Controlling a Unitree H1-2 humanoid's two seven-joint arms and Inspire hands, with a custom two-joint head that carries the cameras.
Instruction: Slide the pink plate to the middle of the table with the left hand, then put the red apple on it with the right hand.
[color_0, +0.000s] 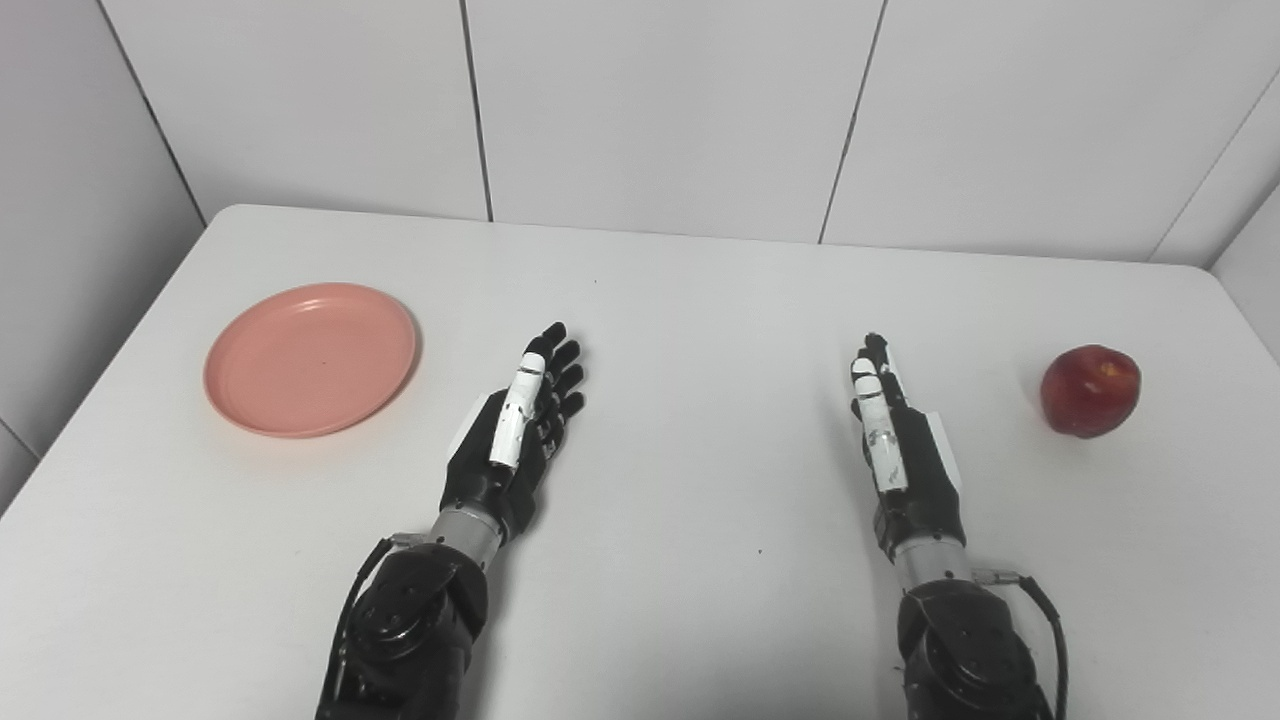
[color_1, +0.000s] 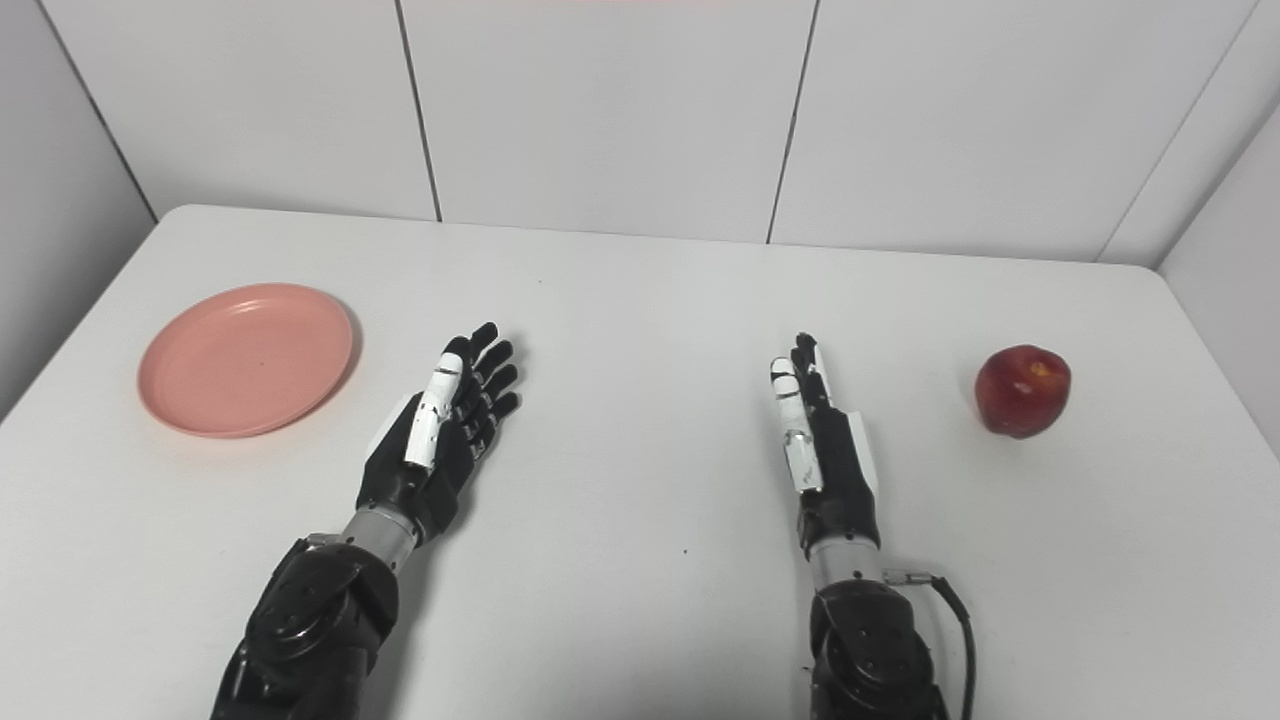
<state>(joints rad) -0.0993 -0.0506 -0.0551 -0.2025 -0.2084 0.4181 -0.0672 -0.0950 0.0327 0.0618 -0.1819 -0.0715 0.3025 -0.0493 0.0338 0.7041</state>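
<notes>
While you look down at the white table (color_0: 700, 300), you see both of your robot's hands low over it, side by side and well apart. The left hand (color_0: 520, 420) is near the middle of the table, a bit to the left. Its fingers (color_0: 562, 372) are stretched out straight and spread a little, pointing away from you and leaning a bit to the right. It holds nothing. The right hand (color_0: 895, 435) is turned on its edge, with the fingers straight and close together, pointing away from you. It holds nothing too.

The pink plate (color_0: 311, 358) lies flat on the left side of the table. Nothing is on it. It is near your left hand, off to that hand's left, but the two do not touch. There is bare table between them.

The red apple (color_0: 1090, 391) sits on the right side of the table, near the right edge. It has a small yellow patch on top. It is off to the right of your right hand, and they do not touch.

Behind the table you see a white wall (color_0: 650, 100) with thin dark lines running down it.
</notes>
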